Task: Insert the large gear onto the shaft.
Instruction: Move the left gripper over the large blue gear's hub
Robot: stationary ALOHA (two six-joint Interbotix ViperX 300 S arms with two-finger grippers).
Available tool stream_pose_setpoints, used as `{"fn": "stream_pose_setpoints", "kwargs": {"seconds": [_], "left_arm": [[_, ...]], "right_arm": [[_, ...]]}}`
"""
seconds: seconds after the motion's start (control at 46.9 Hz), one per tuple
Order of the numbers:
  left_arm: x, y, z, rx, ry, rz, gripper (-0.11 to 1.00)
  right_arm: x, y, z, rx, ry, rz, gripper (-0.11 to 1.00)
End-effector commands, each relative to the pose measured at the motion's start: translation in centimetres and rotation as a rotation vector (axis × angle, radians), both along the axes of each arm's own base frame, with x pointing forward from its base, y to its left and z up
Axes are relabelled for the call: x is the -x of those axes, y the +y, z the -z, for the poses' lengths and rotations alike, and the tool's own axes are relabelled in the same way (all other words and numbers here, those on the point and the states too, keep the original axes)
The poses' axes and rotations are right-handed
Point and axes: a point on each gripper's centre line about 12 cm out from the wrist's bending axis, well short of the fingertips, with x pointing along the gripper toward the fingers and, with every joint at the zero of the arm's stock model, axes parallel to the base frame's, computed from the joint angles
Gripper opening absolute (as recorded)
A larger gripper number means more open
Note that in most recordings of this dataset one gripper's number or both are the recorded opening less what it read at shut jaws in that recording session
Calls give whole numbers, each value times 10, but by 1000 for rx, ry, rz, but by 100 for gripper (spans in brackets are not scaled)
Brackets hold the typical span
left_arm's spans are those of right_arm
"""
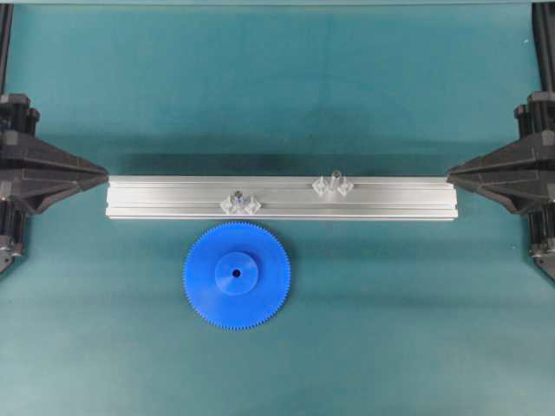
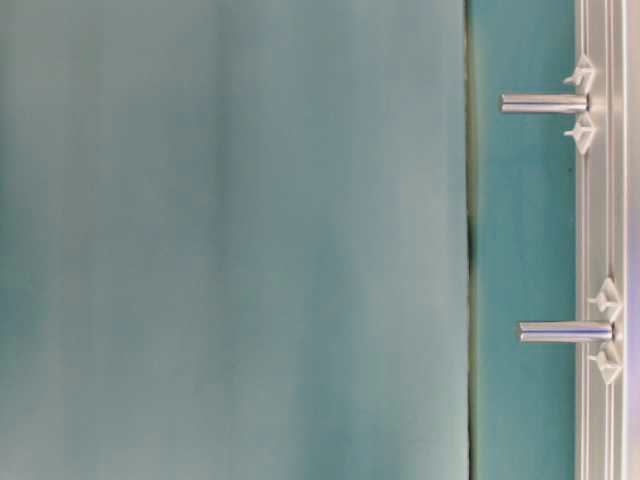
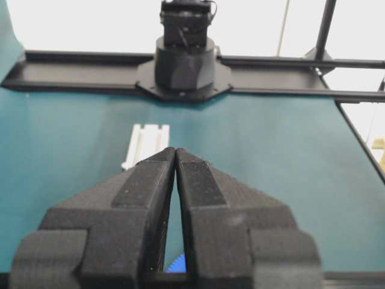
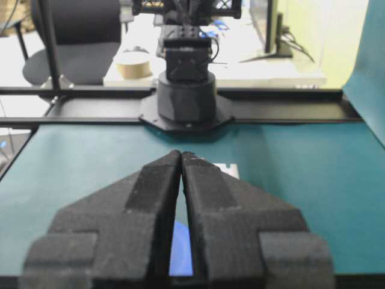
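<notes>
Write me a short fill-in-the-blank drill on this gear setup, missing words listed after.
1. The blue gear lies flat on the ____ mat, in front of the metal rail.
2. The rail carries ____ upright shafts.
3. The left gripper and the right gripper both have their jaws ____.
4. The gear has a small ____ at its centre.

Missing words: green; two; shut; hole

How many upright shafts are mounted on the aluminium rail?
2: one shaft left of centre on the rail, just above the large gear; the other right of centre. None appear hidden.
</notes>
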Motion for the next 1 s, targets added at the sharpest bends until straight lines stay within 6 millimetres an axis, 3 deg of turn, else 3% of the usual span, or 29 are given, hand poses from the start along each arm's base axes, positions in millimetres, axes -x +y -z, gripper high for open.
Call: {"fn": "stream_pose_setpoints", "kwargs": {"seconds": [0.0, 0.107, 0.234, 0.383, 0.533, 0.767, 0.98], "left_arm": [[-16, -2, -9, 40, 37, 14, 11], [-33, -4, -17, 78, 108, 21, 17], [-47, -8, -22, 81, 145, 36, 4], [-63, -13, -29, 70, 167, 51, 2], [-77, -18, -13, 54, 286, 63, 2], [-92, -20, -21, 98, 371, 56, 2], [-106, -22, -4, 92, 434, 57, 2]], "right_arm": [[-4, 0, -12, -9, -25, 2, 16], [-11, 0, -7, -53, 72, 2, 28], [-19, -1, -9, -65, 144, 6, 23], [-23, -1, -10, -68, 176, 8, 22], [-28, -2, 0, -69, 247, 10, 22], [-36, -5, 12, -72, 332, 28, 23], [-40, -9, 29, -75, 431, 46, 25]]}}
